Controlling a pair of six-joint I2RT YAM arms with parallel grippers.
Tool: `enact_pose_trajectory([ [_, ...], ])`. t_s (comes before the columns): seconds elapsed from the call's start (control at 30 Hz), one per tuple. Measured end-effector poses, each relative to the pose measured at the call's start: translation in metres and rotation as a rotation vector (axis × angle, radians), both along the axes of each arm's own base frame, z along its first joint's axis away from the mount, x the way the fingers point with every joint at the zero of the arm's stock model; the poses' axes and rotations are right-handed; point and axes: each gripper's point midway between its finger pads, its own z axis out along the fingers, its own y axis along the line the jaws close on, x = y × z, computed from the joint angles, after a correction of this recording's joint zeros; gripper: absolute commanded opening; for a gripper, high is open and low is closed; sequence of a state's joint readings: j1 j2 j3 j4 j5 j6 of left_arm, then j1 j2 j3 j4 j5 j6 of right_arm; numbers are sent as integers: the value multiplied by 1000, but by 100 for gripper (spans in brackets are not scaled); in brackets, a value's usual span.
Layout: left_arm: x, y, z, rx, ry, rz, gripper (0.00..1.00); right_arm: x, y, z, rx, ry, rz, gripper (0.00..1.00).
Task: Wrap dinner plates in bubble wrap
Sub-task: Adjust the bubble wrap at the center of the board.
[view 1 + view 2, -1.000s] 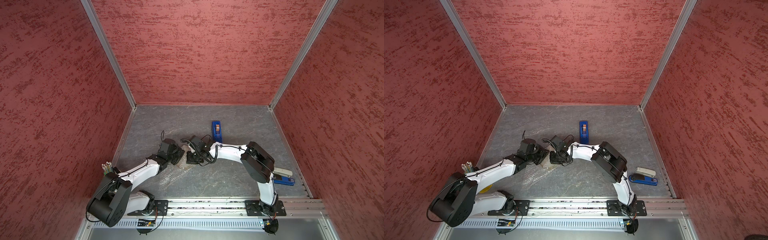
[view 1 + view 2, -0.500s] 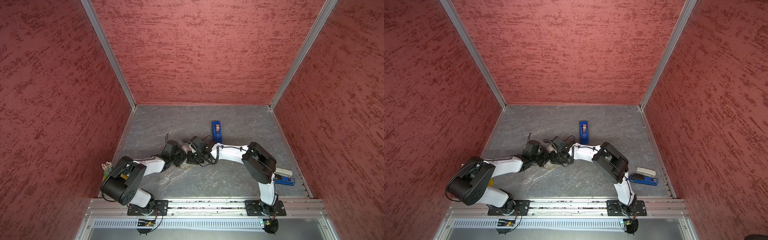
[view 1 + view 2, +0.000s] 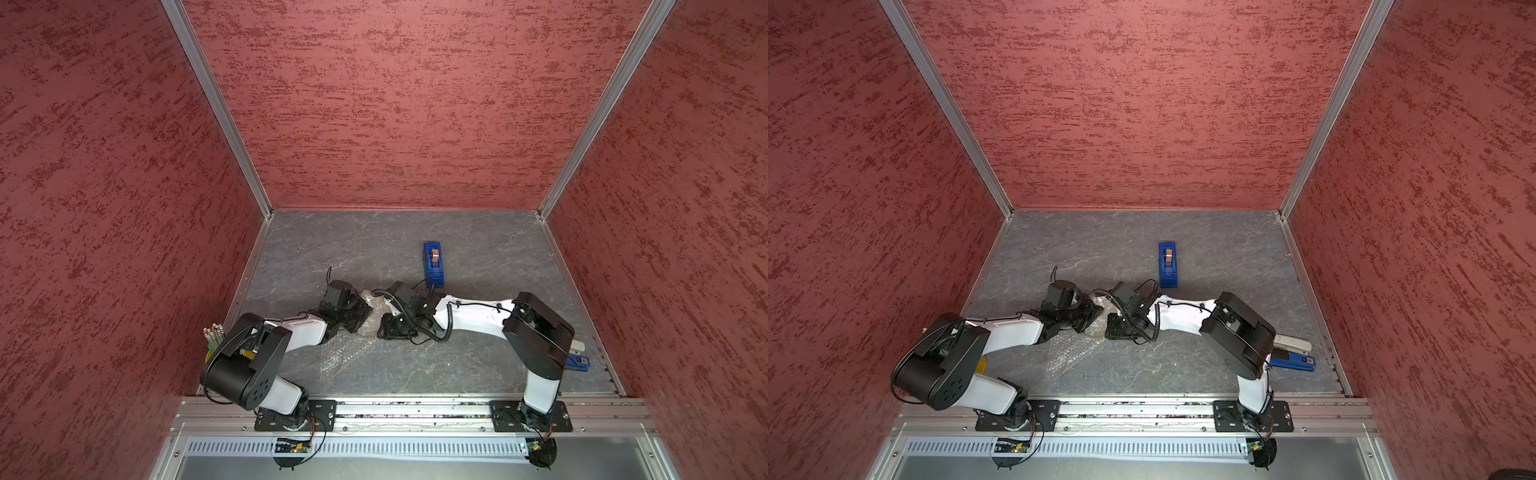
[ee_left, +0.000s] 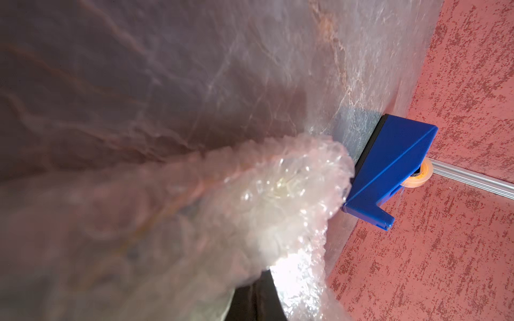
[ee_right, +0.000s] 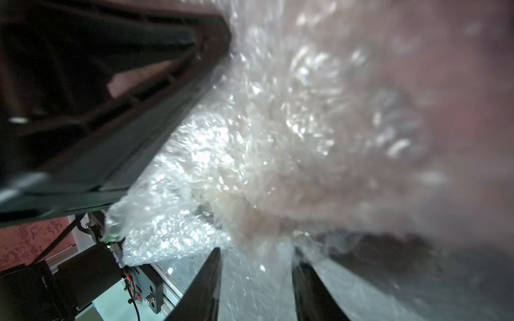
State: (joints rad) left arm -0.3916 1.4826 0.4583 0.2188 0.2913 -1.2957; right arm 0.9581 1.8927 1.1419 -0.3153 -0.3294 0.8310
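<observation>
Bunching between your arms, the bubble wrap (image 3: 343, 353) smothers your left gripper (image 3: 362, 314), clamped tight on it; your right gripper (image 5: 256, 251) stands parted, gripping nothing, with the blue tape dispenser (image 3: 433, 264) near.

Enclosed robot lab cell: red textured walls (image 3: 395, 104), aluminium corner rails (image 3: 216, 108), grey stone-look desk (image 3: 353, 241), two bolted-down robot arms (image 3: 478, 318).

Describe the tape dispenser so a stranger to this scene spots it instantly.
Start at the grey stone-patterned table walled in red. Just beyond the crumpled bubble wrap where the two arms meet, toward the back wall, stands the tape dispenser. It is a bright blue block with a brownish tape roll in its top, unlike the flatter blue stapler at the table's right edge.
</observation>
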Motion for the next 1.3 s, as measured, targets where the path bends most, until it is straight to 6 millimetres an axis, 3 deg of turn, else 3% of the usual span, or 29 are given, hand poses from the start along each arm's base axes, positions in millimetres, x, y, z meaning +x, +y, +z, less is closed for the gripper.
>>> enact_pose_trajectory([
  [0.13, 2, 3, 0, 8, -1, 3, 2, 5, 11, -1, 17, 8, 1, 31],
  [0.3, 6, 10, 1, 17, -3, 22, 4, 19, 7, 2, 10, -7, -24, 22],
  [0.4, 10, 16, 2, 29, -10, 40, 7, 44, -2, 4, -31, -39, -48, 22],
  [0.6, 13, 18, 3, 45, -12, 45, 10, 114, -23, -1, -136, -141, -94, 24],
  [0.77, 12, 14, 0, 37, -7, 31, 10, 145, -26, 7, -144, -215, -63, 31],
  [0.87, 13, 12, 0, 23, -10, 30, 10, 142, -28, 9, -145, -227, -42, 36],
  [0.97, 13, 12, -1, 14, -15, 34, 10, 119, -40, 15, -152, -215, -32, 39],
  [1.03, 13, 12, 0, 10, -16, 37, 10, 103, -43, 31, -131, -220, -30, 39],
  [1.2, 11, 11, 1, 9, -12, 36, 10, 77, -15, 80, -11, -283, 11, 48],
  [1.3, 9, 11, 1, 12, -6, 35, 11, 61, 4, 81, -4, -295, 61, 48],
])
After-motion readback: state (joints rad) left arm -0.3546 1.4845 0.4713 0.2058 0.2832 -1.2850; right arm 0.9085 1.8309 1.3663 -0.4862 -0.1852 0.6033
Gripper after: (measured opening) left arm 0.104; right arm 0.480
